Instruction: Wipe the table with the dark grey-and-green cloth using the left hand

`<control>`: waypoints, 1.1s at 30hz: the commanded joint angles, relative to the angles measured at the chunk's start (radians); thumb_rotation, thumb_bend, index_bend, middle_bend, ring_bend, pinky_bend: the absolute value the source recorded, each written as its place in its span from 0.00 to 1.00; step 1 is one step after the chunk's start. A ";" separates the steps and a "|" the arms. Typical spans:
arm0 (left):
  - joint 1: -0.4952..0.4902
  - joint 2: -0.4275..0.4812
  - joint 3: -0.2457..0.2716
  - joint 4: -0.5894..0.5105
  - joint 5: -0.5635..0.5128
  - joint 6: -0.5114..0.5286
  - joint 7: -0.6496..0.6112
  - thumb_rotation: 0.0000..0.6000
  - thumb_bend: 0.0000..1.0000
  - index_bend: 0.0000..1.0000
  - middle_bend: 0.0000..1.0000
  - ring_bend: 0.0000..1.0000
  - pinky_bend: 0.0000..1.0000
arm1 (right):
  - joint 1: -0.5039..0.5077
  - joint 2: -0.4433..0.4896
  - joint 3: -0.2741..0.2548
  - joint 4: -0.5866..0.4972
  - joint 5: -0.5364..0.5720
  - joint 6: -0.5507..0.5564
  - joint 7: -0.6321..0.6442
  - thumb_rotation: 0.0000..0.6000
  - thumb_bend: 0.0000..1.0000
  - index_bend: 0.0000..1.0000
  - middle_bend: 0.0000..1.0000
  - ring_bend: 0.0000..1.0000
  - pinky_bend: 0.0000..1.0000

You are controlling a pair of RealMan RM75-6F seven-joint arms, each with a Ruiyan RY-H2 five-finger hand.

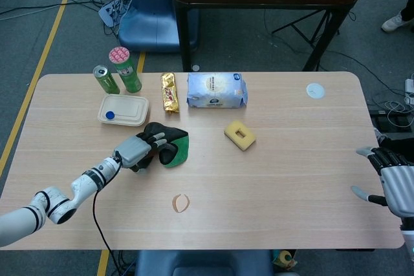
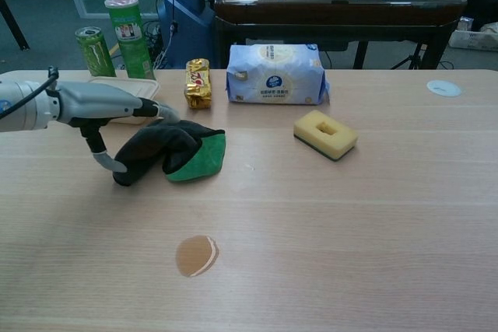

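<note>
The dark grey-and-green cloth (image 1: 174, 147) (image 2: 191, 152) lies crumpled on the table's left half, green side to the right. My left hand (image 1: 138, 150) (image 2: 109, 108) is over the cloth's dark left end. Its fingers are spread across the top and its thumb hangs beside the cloth's left tip; no firm grip shows. My right hand (image 1: 393, 175) hovers at the table's right edge with fingers apart, holding nothing; the chest view does not show it. A brown ring-shaped stain (image 1: 180, 203) (image 2: 196, 255) marks the table in front of the cloth.
Behind the cloth stand a beige lunch box (image 1: 123, 109), a green can (image 1: 105, 79), a green chip tube (image 1: 125, 69), a gold snack pack (image 1: 169, 92) and a tissue pack (image 1: 217, 90). A yellow sponge (image 1: 240, 135) lies to the right. A white disc (image 1: 315, 90) sits at the far right.
</note>
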 commanded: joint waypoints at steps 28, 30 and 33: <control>0.057 0.184 0.044 -0.244 -0.256 -0.051 0.147 1.00 0.20 0.33 0.14 0.19 0.16 | -0.005 -0.004 -0.002 0.005 -0.014 0.010 0.012 1.00 0.10 0.27 0.28 0.22 0.29; 0.068 0.180 0.024 -0.260 -0.276 -0.019 0.136 1.00 0.20 0.30 0.14 0.19 0.16 | -0.007 -0.004 -0.003 0.005 -0.013 0.012 0.013 1.00 0.10 0.27 0.28 0.22 0.29; 0.071 0.165 0.001 -0.271 -0.314 0.004 0.140 1.00 0.20 0.25 0.14 0.19 0.16 | -0.009 -0.003 -0.003 0.006 -0.012 0.013 0.014 1.00 0.10 0.27 0.28 0.22 0.29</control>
